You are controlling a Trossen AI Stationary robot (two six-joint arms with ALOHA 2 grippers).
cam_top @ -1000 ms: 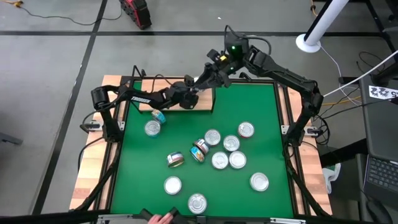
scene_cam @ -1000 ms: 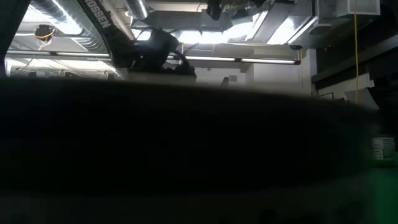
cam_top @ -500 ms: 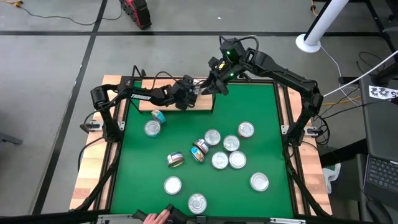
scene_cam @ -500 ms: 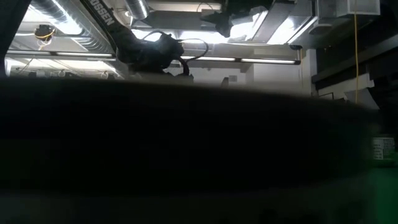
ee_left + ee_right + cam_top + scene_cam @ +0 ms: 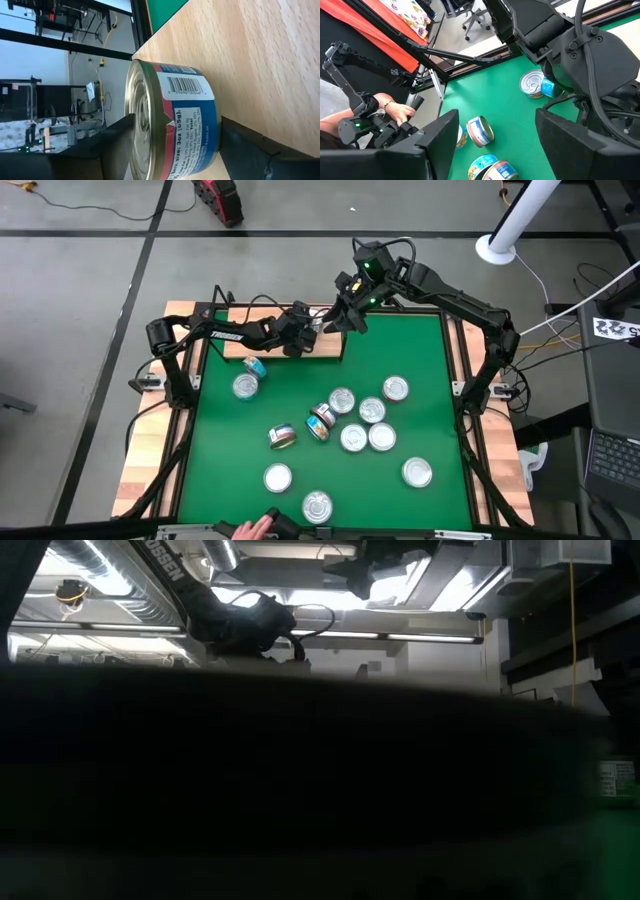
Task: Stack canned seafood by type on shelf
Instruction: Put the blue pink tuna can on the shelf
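A person's hand [image 5: 248, 529] is resting at the near edge of the table, gripping a dark device. Just beyond it, silver-lidded tins are lying scattered over the green mat [image 5: 420, 360]: one [image 5: 316, 505] close to the near edge, another [image 5: 277, 477] beside it, one [image 5: 416, 471] off to the right. A cluster of tins [image 5: 360, 420] is sitting mid-mat, upright ones with two tipped tins at its left edge showing blue labels. Farther back on the left, an upright tin [image 5: 245, 386] is standing near a tipped teal one [image 5: 255, 366].

At the far edge, the wooden shelf [image 5: 325, 345] is lying under both arms. The left gripper [image 5: 312, 327] is reaching over the board; its fingers [image 5: 117, 142] are standing spread on either side of a blue-and-red labelled tin [image 5: 172, 125] that is sitting on the wood, and whether they are touching it I cannot tell. The right gripper [image 5: 350, 318] is hovering just beside, above the shelf's right end, with its fingers [image 5: 440, 137] spread apart and nothing between them.

The table-level camera is showing mostly darkness, with arm parts against ceiling lights.
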